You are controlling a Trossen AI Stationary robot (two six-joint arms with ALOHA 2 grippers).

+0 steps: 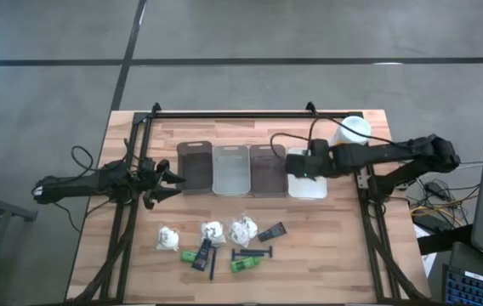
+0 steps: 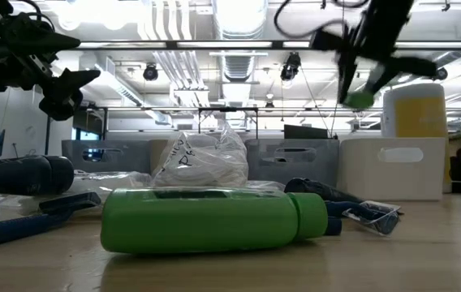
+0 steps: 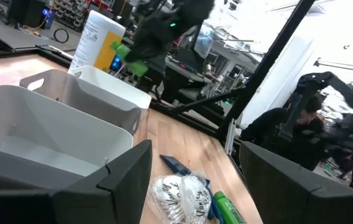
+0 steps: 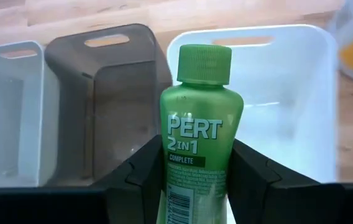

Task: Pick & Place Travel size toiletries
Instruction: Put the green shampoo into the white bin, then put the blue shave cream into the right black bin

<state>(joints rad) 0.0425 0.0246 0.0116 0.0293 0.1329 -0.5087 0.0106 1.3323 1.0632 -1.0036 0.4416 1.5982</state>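
right gripper [image 4: 195, 171] is clamped on the green Pert bottle [image 4: 198, 118] over the white tray [image 4: 288, 93]; off-centre release could clip the rim; left gripper [image 1: 169, 180] sits spread open at 9 o'clock

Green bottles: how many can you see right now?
3. One green bottle is held in the right gripper above the white tray. Two lie on the table among the toiletries: one left of the razor, one at the front. Others may be hidden.
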